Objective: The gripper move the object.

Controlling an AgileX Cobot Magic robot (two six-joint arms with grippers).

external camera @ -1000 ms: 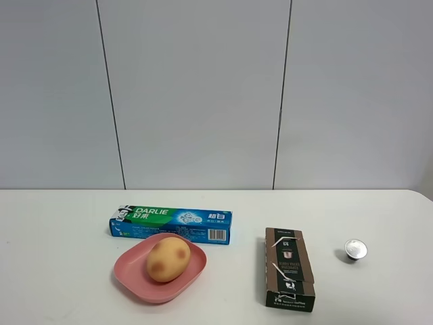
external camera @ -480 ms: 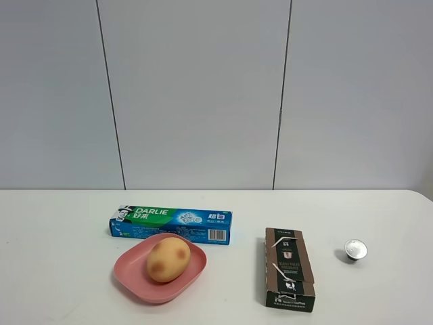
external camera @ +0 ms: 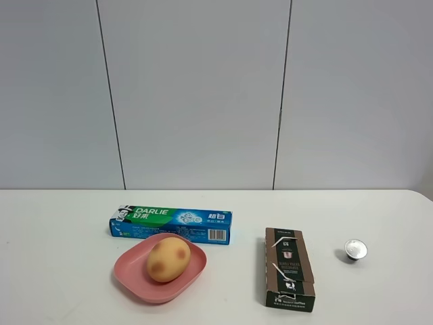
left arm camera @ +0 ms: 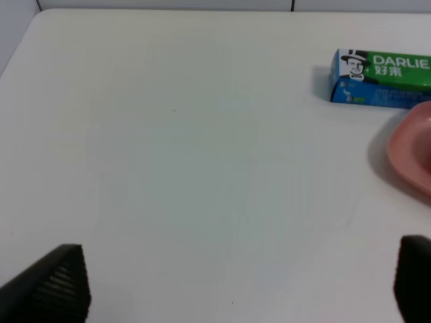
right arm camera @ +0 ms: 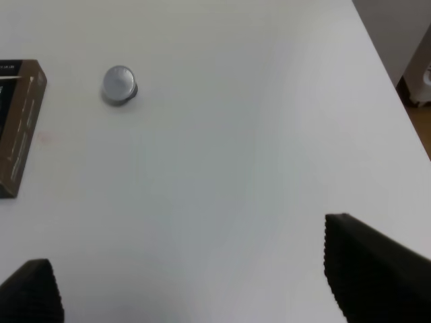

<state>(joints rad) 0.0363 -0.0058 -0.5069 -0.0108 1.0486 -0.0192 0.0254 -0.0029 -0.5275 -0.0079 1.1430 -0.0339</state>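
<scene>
The object, a yellow-tan potato (external camera: 168, 258) with reddish-brown blotches, lies in a pink dish (external camera: 128, 277) at the front left of the white table. Neither gripper shows in the exterior high view. In the left wrist view my left gripper (left arm camera: 232, 286) is open and empty over bare table, its black fingertips (left arm camera: 54, 286) wide apart; the dish's rim (left arm camera: 414, 158) is off to one side and the potato is out of that view. In the right wrist view my right gripper (right arm camera: 202, 282) is open and empty, fingertips (right arm camera: 377, 269) spread, well short of the capsule.
A green and blue toothpaste box (external camera: 170, 225) lies just behind the dish, also in the left wrist view (left arm camera: 380, 79). A dark brown carton (external camera: 289, 269) lies right of centre. A small silver capsule (external camera: 355, 249) stands near the right edge, also in the right wrist view (right arm camera: 119, 84).
</scene>
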